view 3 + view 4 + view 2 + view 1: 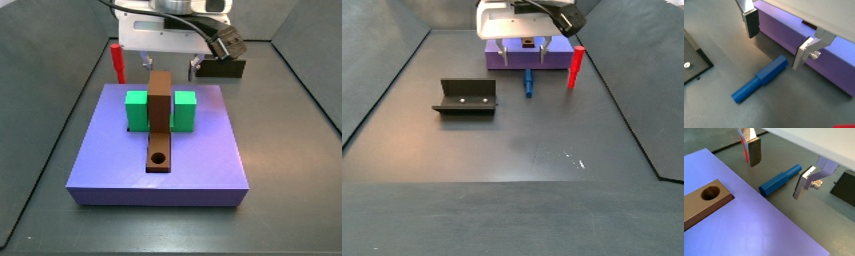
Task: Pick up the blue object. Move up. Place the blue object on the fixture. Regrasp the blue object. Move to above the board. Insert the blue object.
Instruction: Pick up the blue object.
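Note:
The blue object (pixel 781 179) is a slim dark-blue peg lying flat on the grey floor beside the board (pixel 744 223); it also shows in the other wrist view (pixel 761 80) and in a side view (pixel 529 82). My gripper (pixel 776 178) hangs open over it, one finger (pixel 753 150) on each side, nothing between the pads. In a side view the gripper (pixel 523 60) sits just in front of the board (pixel 516 58). The fixture (pixel 464 97) stands apart on the floor, and shows dark at an edge of both wrist views (pixel 844 187) (pixel 694 57). The board's (pixel 160 165) brown bar has a round hole (pixel 159 158).
A red upright peg (pixel 575 68) stands close beside the blue object, near the board's corner (pixel 118 62). Two green blocks (pixel 138 110) flank the brown bar (pixel 159 120). Dark walls enclose the floor on both sides.

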